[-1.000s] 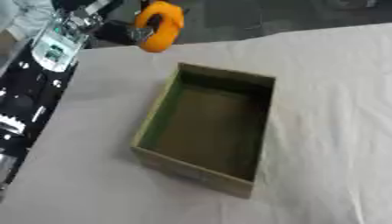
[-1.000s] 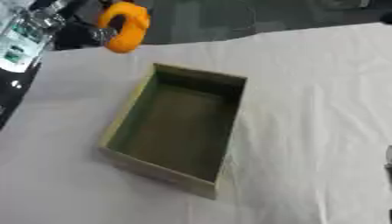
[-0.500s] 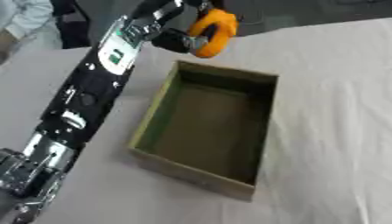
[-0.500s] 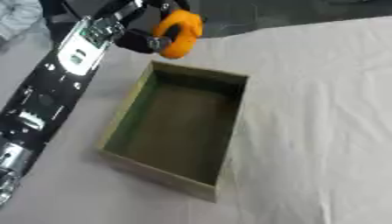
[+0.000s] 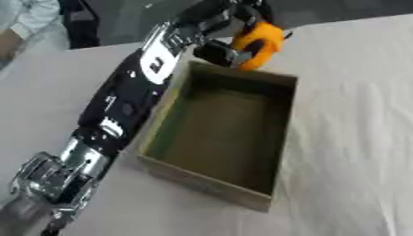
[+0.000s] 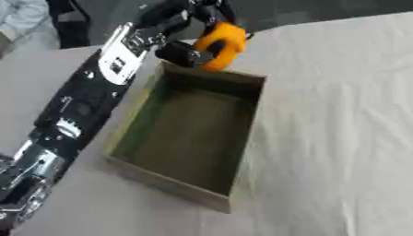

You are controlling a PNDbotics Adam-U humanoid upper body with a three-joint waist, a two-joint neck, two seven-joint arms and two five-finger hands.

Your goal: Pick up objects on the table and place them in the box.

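Your left hand [image 5: 230,27] curls round rounded orange object [image 5: 260,39] over far rim of open olive cardboard box [image 5: 206,177], white cloth-covered table [image 5: 355,115] open on your right

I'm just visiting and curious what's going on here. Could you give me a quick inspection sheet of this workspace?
Surface: table under a pale, wrinkled cloth.
Job's things: open cardboard box, nothing seen inside; orange object held above its far rim.
Clutter: nothing seen.
Hands: left hand curled round the orange object; right hand not in view.
Cables: nothing seen.
Surroundings: dark floor beyond the table; a person's sleeve at the far left corner.
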